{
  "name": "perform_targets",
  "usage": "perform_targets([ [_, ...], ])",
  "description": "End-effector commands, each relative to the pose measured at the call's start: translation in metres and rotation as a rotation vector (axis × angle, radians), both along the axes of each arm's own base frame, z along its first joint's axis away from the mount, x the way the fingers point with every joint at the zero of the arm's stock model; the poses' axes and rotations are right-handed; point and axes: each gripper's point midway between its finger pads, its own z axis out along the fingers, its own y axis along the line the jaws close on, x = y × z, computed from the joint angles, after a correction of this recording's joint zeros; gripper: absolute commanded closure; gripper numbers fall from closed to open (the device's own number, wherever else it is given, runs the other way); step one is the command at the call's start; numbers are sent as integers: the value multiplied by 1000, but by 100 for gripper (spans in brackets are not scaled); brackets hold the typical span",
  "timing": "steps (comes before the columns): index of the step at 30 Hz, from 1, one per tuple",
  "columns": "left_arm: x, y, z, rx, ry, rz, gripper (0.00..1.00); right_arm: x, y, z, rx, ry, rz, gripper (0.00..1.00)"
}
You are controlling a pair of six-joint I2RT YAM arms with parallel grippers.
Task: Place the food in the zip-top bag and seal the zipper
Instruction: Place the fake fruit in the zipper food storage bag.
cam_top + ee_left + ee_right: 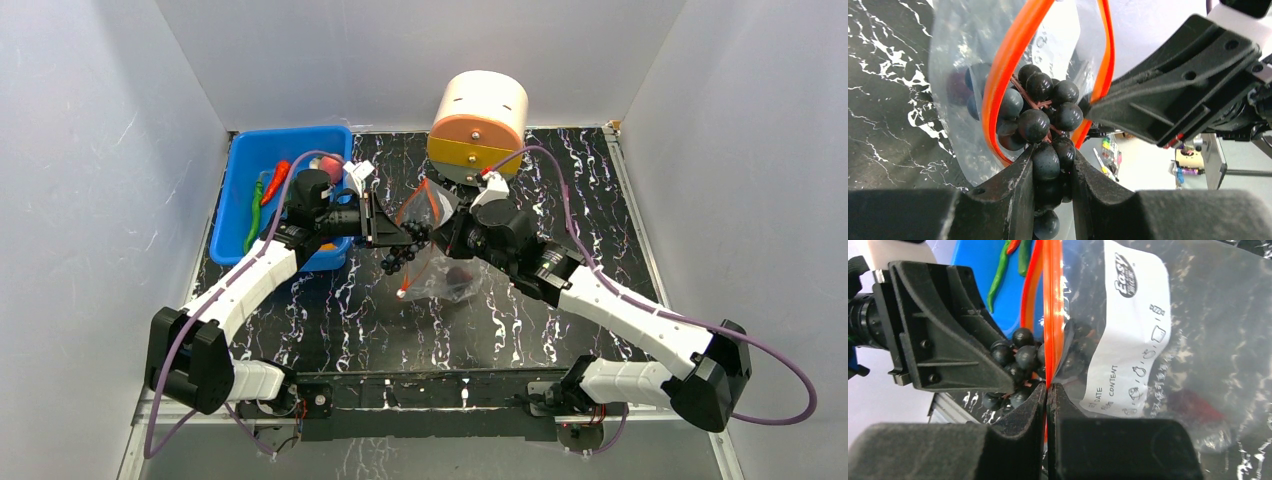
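**Left tool (398,243) feeding grapes (400,258) into the bag (445,275); most of the job is left**

Top view: the left tool is clenched on a dark bunch of grapes and holds it at the bag's mouth, at the centre of the counter (520,310). The right tool (440,225) comes in from 3 o'clock and holds the bag up off the counter by its rim. At 10 o'clock the blue bin (238,170) holds the green pepper (254,228), the red chili (276,182) and the pink-red fruit (326,163). A cream and orange drum (480,118) stands at 12 o'clock.

Left wrist view: both fingers grip the lower grapes of the bunch. The upper grapes sit inside the loop of the orange zipper (1003,75), which gapes wide, so the bunch is partway through the mouth and not yet let go.

Right wrist view: the right tool is clamped flat on one side of the zipper strip, its fingers meeting with only the strip between them. The white label (1133,340) faces this camera at 2 o'clock. A blurred red shape low in the bag may be a piece already inside; I cannot tell.

Judged from this, the grapes are about to go in. The pepper, chili and fruit are yet to be moved from the bin, and the zipper is yet to be pressed shut.
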Motion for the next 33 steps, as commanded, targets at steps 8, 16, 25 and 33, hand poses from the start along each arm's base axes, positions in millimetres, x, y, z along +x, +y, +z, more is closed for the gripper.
perform_targets([
  [8, 34, -2, 11, 16, 51, 233, 82, -2, 31, 14, 184, 11, 69, 100],
  [16, 48, -3, 4, 42, 52, 338, 82, -1, 36, 20, 216, 18, 77, 100],
  [25, 38, -5, 4, 60, 57, 324, 55, 8, 26, 21, 196, -12, 12, 100],
  [33, 25, 3, 30, 95, -25, 289, 37, 13, 1, 20, 113, -44, -78, 100],
])
